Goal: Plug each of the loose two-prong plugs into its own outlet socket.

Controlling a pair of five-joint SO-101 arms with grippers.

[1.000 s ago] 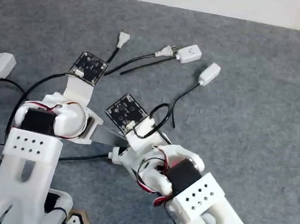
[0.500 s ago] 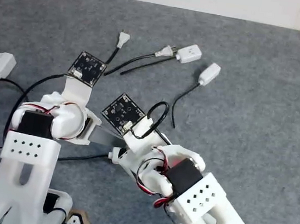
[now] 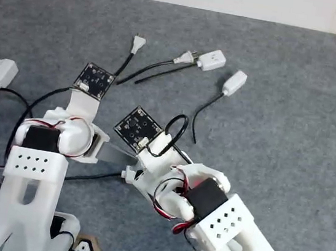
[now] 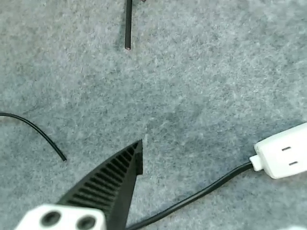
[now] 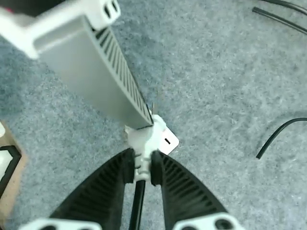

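Two-prong plug, white on a black cord, lies loose at the far side of the grey carpet. Its prongs point away from the robot and its cord trails back toward it, so its long axis runs near to far.

Two white arms stand at the near edge, and the left arm is the nearer to that plug. The left gripper is spread wide. Its black finger points down at the carpet, and its grey finger angles out sideways toward the right arm.

The right gripper is clamped on a white connector. The connector's cord runs back between the fingers along the gripper's own line, and the grey finger's tip touches its free end. Whether it is a plug or a socket cannot be told.

An outlet socket, showing two slots, lies on the carpet to one side of the black finger, apart from it.

The far plug probably suits the left arm, approaching along the cord's line.
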